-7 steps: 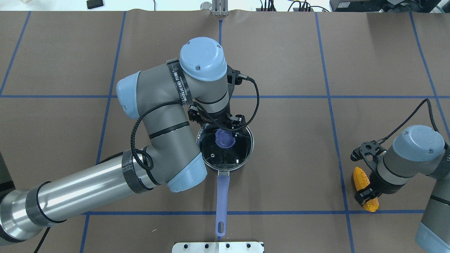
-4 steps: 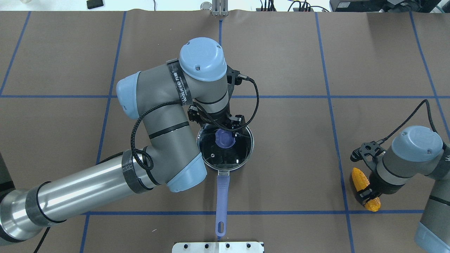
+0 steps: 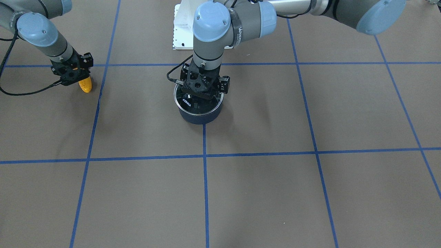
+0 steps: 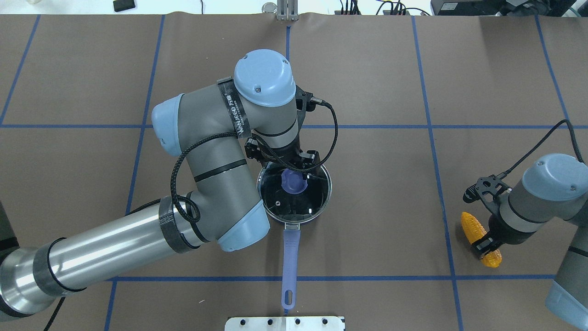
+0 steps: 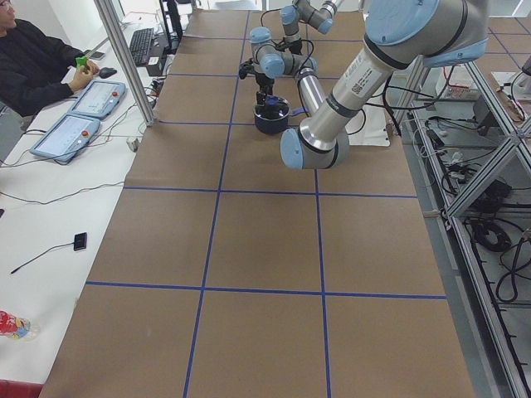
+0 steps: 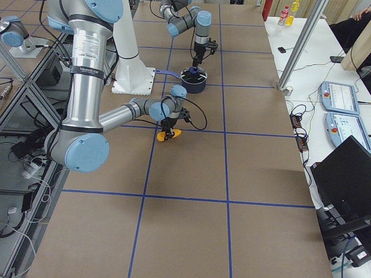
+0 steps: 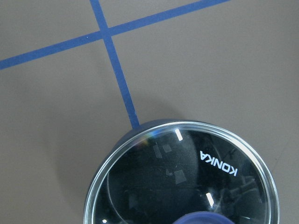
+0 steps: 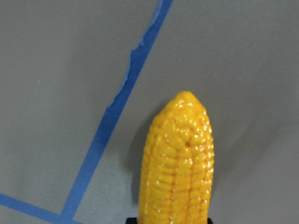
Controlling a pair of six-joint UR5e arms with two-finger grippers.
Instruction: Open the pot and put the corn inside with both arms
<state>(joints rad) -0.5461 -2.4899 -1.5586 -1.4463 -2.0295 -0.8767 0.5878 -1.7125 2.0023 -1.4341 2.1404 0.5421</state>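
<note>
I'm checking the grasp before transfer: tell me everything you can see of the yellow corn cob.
The yellow-orange corn cob, glossy, bumpy-kernelled and plastic-looking, tapers to one rounded tip. The black right gripper clamps it across its middle, both ends sticking out. It is beside a blue tape line; whether it touches the brown table is unclear.

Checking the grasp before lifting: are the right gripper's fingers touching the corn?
Touching: overhead view shows the right gripper with fingers clamped across the corn.

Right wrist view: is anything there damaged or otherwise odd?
Only a small thing: the blue tape line has a ragged, nicked edge partway along, up and left of the corn tip. The corn itself looks whole.
</note>
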